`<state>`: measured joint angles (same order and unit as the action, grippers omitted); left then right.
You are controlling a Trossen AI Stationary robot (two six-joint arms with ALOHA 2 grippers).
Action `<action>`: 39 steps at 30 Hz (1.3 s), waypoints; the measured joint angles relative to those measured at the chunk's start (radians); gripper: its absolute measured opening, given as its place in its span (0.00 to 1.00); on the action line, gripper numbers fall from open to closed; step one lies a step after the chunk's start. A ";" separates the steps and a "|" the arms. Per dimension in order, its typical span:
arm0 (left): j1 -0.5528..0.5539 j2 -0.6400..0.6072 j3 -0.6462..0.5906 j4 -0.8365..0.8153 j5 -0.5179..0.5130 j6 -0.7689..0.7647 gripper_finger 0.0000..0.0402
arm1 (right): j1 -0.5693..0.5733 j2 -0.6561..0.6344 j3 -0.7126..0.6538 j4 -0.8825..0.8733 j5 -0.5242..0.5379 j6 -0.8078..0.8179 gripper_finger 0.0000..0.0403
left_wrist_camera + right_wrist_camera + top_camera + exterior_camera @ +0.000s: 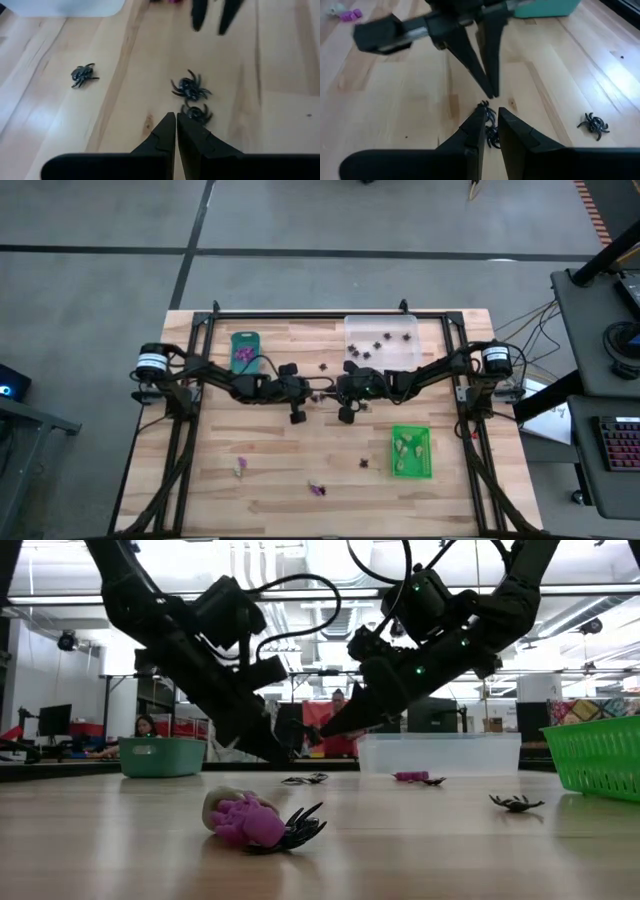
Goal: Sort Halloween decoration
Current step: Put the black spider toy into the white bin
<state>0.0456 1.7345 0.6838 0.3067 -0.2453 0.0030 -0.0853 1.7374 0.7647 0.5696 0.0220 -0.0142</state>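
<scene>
Two tiny black plastic spiders (190, 88) touching mid-table: light, stiff, spindly-legged, likely skittish. Pinch at body. Left gripper (176, 125) fingers closed empty; right gripper (491, 121) fingers slightly parted.

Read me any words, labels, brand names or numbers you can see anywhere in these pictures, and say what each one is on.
No text can be read in any view.
White bands on the two arm bases: any print too small to read.
Teal rectangular tray, clear rectangular tray, bright green rectangular tray: no labels visible.
</scene>
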 joint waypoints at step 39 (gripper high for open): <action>-0.094 -0.032 0.001 -0.041 -0.026 -0.047 0.00 | 0.030 0.051 0.000 0.060 -0.108 0.128 0.11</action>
<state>-0.0483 1.7027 0.6849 0.2661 -0.2717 -0.0436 -0.0550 1.7882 0.7650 0.6297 -0.0863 0.1138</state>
